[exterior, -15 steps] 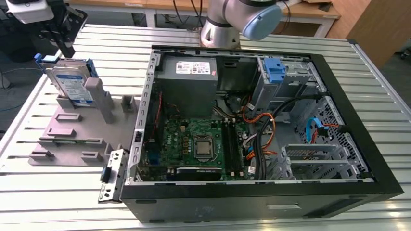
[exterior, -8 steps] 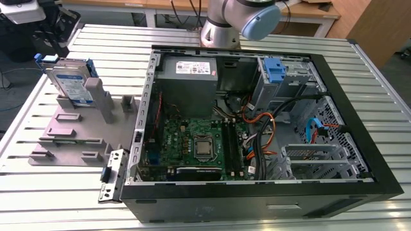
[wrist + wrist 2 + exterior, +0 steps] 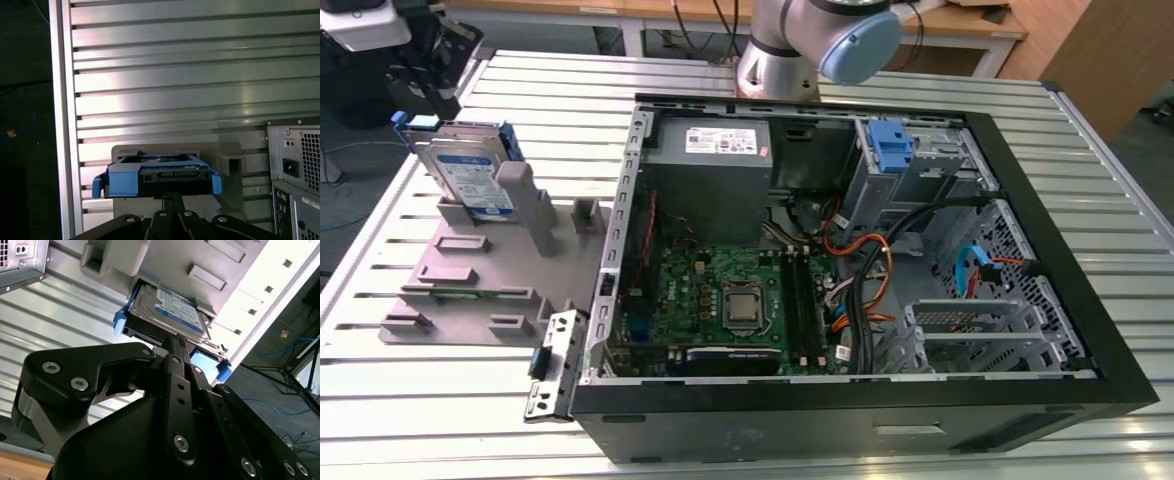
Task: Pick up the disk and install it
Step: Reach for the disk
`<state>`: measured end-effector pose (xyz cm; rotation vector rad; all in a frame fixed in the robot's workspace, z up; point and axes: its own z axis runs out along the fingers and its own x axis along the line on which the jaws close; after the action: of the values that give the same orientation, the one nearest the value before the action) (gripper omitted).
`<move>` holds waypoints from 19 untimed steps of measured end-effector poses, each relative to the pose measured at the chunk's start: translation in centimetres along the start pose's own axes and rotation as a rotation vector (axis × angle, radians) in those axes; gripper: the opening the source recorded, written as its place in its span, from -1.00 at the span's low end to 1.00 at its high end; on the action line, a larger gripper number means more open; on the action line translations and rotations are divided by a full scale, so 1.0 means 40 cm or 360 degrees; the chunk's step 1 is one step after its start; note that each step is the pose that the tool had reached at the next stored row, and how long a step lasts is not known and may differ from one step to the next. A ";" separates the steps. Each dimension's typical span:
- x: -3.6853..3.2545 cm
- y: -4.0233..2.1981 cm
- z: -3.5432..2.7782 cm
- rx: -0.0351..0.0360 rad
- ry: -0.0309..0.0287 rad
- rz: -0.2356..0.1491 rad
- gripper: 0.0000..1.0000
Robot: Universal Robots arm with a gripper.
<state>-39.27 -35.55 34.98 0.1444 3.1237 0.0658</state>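
Note:
The disk (image 3: 464,172) stands on edge in a grey holder (image 3: 480,250) at the exterior view's left, a silver drive with a white-and-blue label in a blue carrier. My gripper (image 3: 430,92) hangs just above its top end. In the second wrist view the disk (image 3: 175,310) sits in the holder's slot, and my gripper (image 3: 173,341) is just above its near edge with the black fingers (image 3: 176,365) drawn together. The first wrist view shows the disk (image 3: 157,175) end-on, with my gripper (image 3: 172,196) just above its black end face. The tips do not pinch any part of it.
An open computer case (image 3: 854,400) lies on the slatted metal table (image 3: 440,400), with a motherboard (image 3: 720,300), a grey power supply (image 3: 714,150), loose cables and a bare blue bracket (image 3: 890,145) in the drive bay. The arm's base (image 3: 781,60) stands behind the case.

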 end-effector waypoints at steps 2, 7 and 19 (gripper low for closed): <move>0.006 0.005 0.004 0.0000 0.00001 0.0000 -0.79; 0.019 0.015 0.014 0.0000 0.00001 -0.0001 -0.79; 0.026 0.018 0.020 0.0026 -0.00023 -0.0002 -0.79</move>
<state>-40.21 -34.70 34.19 0.1423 3.1235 0.0407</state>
